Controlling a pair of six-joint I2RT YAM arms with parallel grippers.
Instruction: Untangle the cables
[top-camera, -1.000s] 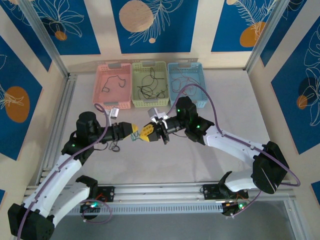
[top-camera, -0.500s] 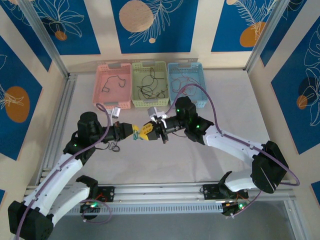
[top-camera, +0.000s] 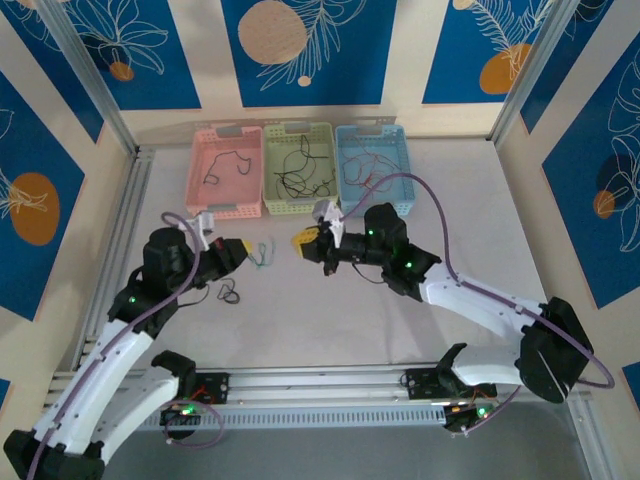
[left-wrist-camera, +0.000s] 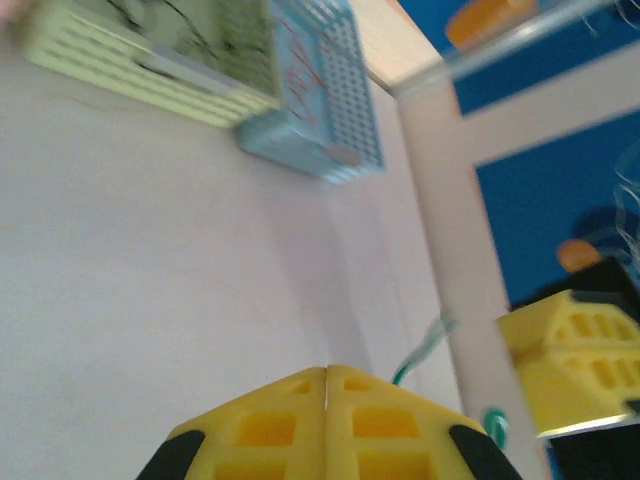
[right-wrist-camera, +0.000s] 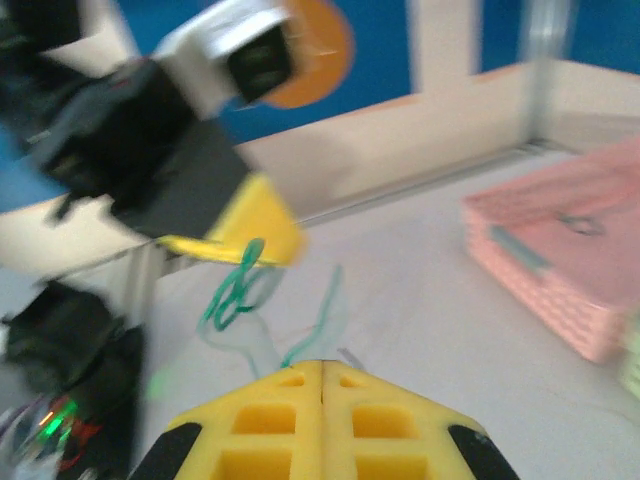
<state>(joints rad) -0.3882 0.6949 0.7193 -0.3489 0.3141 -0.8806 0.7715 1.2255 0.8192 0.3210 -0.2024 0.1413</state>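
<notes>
Plastic baskets (top-camera: 298, 206) beyond green cable (top-camera: 262, 255); black cable (top-camera: 230, 294) nearby.

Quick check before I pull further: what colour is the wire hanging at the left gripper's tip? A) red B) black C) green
C: in the right wrist view a green wire curls down from the yellow tip of the left gripper, whose fingers are pressed together.
</notes>
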